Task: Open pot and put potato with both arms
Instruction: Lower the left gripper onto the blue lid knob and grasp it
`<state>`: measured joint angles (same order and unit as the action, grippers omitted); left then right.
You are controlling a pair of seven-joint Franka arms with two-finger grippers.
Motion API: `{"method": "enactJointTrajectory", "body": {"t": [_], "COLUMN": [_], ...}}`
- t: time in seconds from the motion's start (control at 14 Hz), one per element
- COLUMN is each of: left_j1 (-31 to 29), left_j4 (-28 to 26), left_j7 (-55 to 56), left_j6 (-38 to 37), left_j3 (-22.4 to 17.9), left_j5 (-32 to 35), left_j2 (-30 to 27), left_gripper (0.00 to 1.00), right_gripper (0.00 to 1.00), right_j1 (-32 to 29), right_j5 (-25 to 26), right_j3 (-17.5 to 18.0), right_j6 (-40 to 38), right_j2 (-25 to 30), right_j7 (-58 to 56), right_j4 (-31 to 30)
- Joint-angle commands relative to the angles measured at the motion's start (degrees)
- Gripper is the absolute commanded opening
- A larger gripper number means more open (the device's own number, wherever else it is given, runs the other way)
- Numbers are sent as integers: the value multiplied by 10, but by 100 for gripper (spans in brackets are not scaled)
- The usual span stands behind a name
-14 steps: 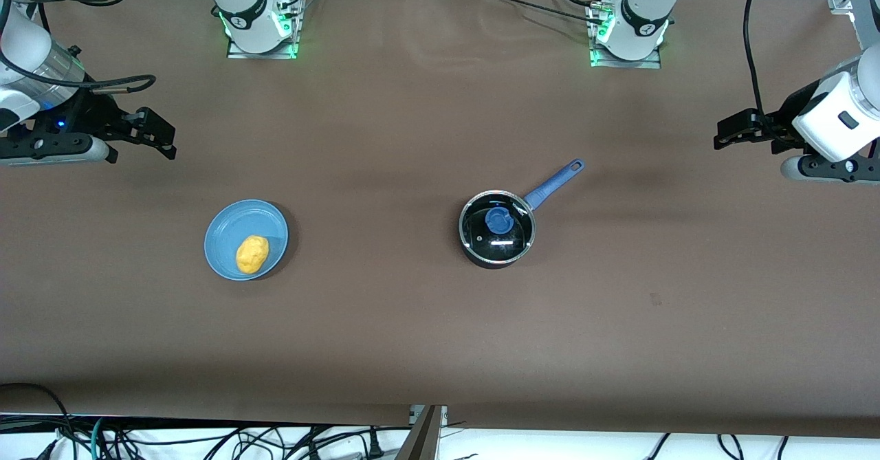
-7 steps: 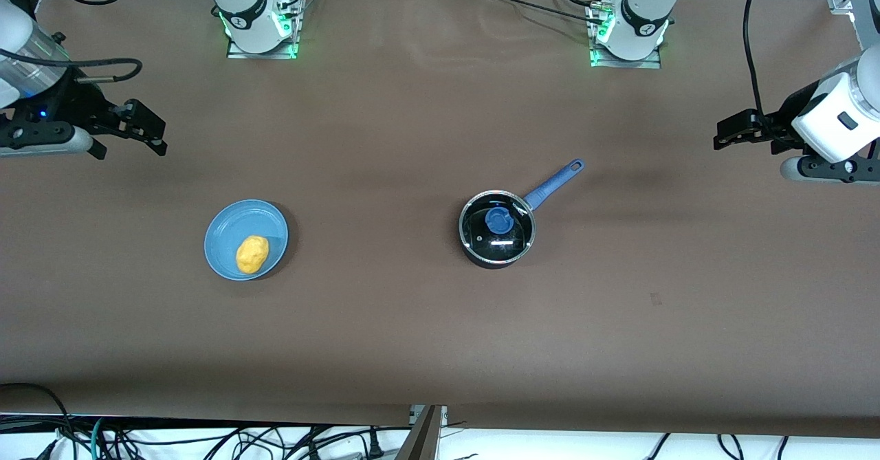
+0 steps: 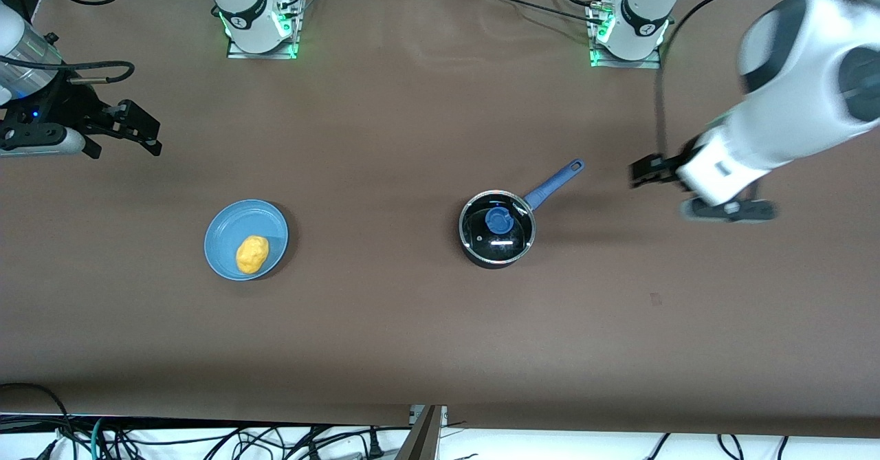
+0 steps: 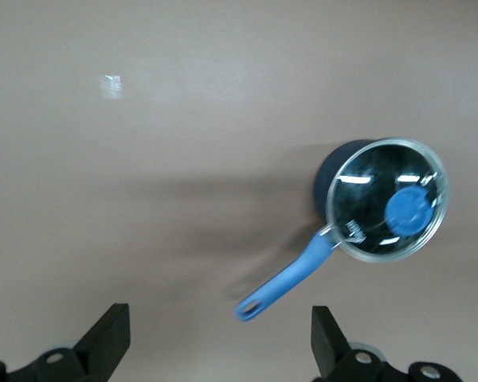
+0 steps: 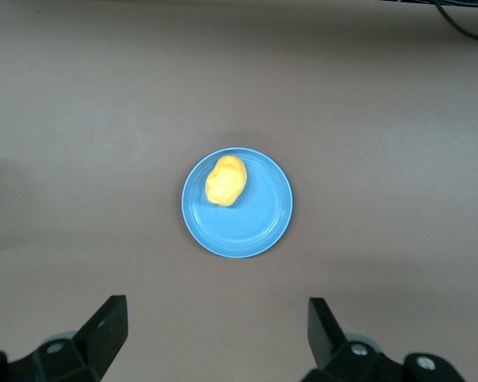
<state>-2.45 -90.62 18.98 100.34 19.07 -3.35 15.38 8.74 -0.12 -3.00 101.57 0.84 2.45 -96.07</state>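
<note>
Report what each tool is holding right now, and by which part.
Nothing is held. The left tool and right tool are both open and empty over bare table.

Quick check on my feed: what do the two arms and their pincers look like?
Both arms are white, rounded shells with dark grey joint bands. The left pincer and right pincer are black, angular and two-fingered. Black cables loop along each arm; a small blue light glows near the right wrist. The bases carry green lights.
</note>
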Motion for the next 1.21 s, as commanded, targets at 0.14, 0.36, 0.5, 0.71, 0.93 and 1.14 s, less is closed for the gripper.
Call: {"method": "enactJointTrajectory", "body": {"t": [0.14, 0.36, 0.5, 0.71, 0.93, 1.14], "left_j1": [74, 111, 138, 169, 184, 194], "left_j4": [2, 4, 5, 7, 6, 5], "left_j7": [156, 201, 249, 312, 313, 313], "left_j6": [102, 174, 209, 229, 241, 241], "left_j3": [11, 11, 12, 12, 12, 12], "left_j5": [-4, 0, 63, 126, 142, 186], "left_j2": [71, 106, 132, 159, 172, 185], "left_gripper": [100, 100, 100, 100, 100, 100], "right_gripper": [100, 100, 100, 100, 100, 100], "right_j1": [-7, -7, -8, -8, -7, -7], "right_j5": [-4, -6, -2, -5, -7, -7], "right_j3": [1, 1, 1, 1, 1, 1], "right_j6": [-8, -12, -11, -5, -4, -4], "right_j2": [-12, -15, -19, -36, -37, -37], "right_j7": [3, 3, 4, 5, 5, 5], "right_j4": [8, 7, 8, 9, 10, 13]}}
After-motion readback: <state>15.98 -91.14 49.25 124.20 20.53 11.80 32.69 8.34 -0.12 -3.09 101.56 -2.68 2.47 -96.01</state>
